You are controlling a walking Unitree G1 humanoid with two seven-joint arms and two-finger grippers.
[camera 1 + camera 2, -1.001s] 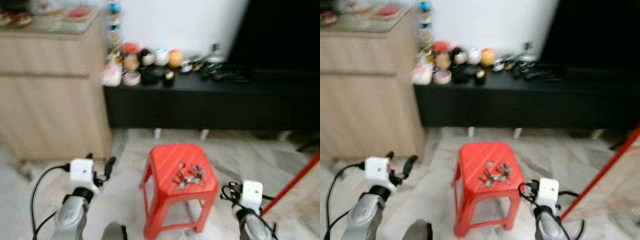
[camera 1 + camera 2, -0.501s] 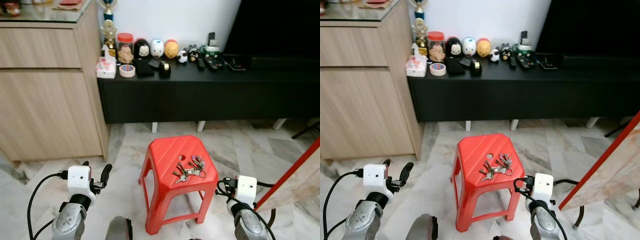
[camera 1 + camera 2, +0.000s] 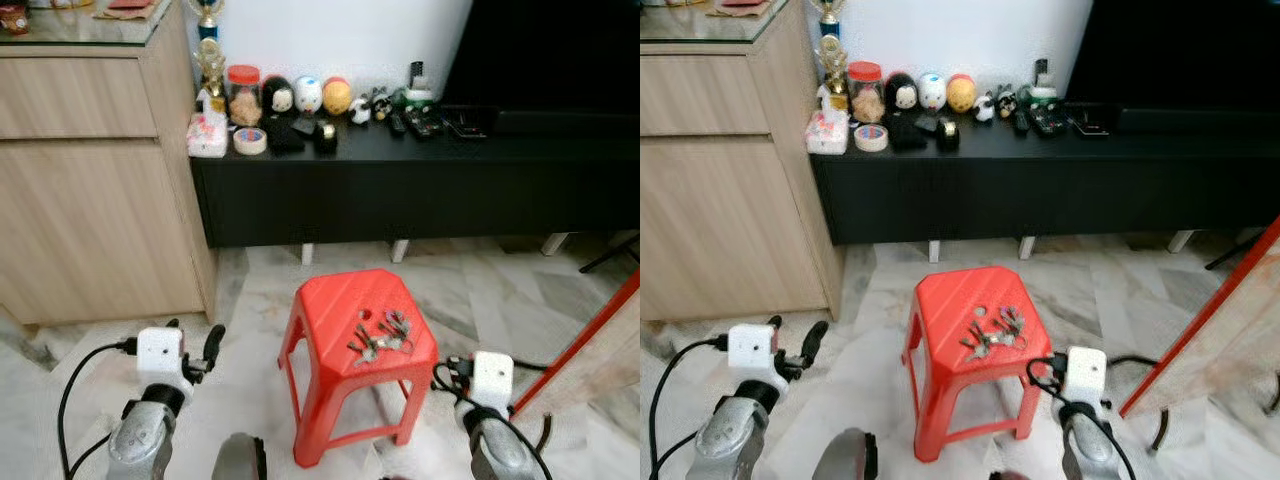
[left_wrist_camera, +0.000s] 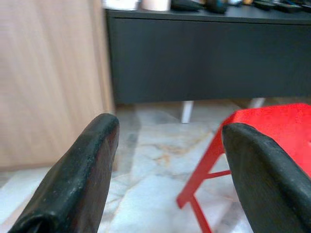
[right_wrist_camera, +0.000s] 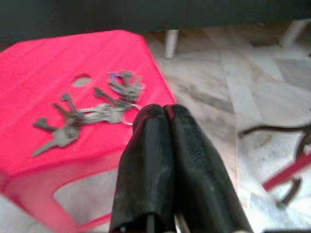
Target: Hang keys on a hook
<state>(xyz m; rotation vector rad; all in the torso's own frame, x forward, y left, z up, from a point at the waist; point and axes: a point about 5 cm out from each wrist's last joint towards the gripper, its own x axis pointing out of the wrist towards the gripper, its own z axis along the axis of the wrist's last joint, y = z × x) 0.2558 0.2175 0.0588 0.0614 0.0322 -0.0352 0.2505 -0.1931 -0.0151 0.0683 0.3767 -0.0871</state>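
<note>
Right wrist view: right claw (image 5: 163,114) closed, empty, just short of one bunch of keys (image 5: 92,114) on stool (image 5: 43,68); left claw (image 4: 167,141) open.

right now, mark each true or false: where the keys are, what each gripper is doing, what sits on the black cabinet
1. The bunch of metal keys lies on the red plastic stool. True.
2. The right gripper is shut on the keys. False: its fingers are shut but empty, short of the keys.
3. The left gripper is open. True.
4. The low black cabinet has a bare top. False: small figurines, a jar and a tape roll sit on it.
5. The stool lies tipped on its side. False: it stands upright on the marble floor.
</note>
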